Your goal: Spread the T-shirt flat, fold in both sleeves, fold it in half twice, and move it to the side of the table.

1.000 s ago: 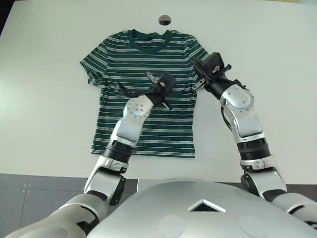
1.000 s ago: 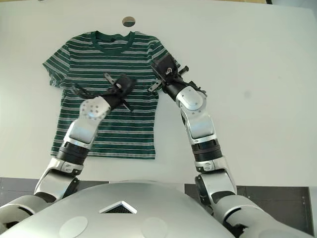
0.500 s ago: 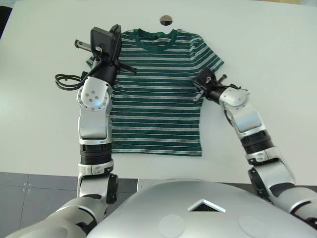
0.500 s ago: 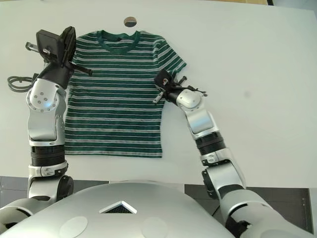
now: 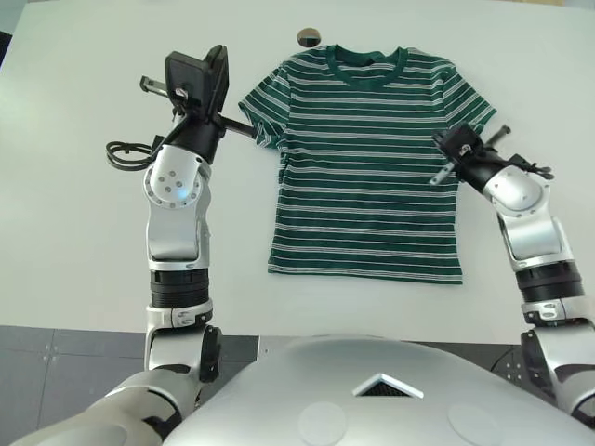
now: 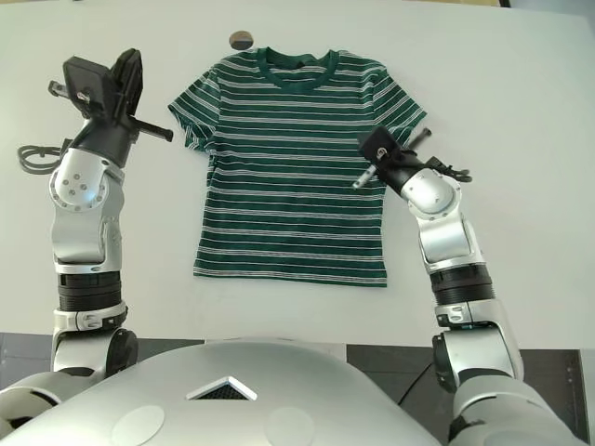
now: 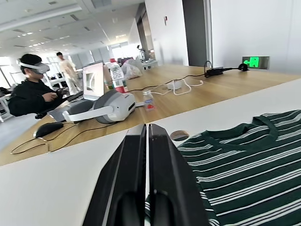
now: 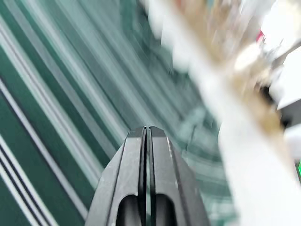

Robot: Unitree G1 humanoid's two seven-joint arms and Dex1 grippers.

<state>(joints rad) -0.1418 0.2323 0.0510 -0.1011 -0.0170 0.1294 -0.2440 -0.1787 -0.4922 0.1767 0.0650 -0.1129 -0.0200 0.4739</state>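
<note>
The green T-shirt (image 5: 367, 167) with white stripes lies flat and face up on the white table (image 5: 74, 260), collar away from me and both sleeves spread out. My right gripper (image 5: 453, 147) is low at the shirt's right side, just under the right sleeve (image 5: 465, 102). Its fingers (image 8: 134, 165) are pressed together over the striped cloth, and it looks shut on the shirt's edge. Up in the air, left of the left sleeve (image 5: 265, 111) and apart from it, is my left gripper (image 5: 216, 63). It is shut with nothing between its fingers (image 7: 164, 165).
A small dark round hole is in the table just beyond the shirt's left shoulder. A black cable loop (image 5: 125, 153) hangs beside my left forearm. Bare white tabletop stretches to the left and right of the shirt.
The shirt has slid to the right across the table together with my right gripper, which stayed at its right side. My left arm swung up and left off the shirt earlier and is still moving.
</note>
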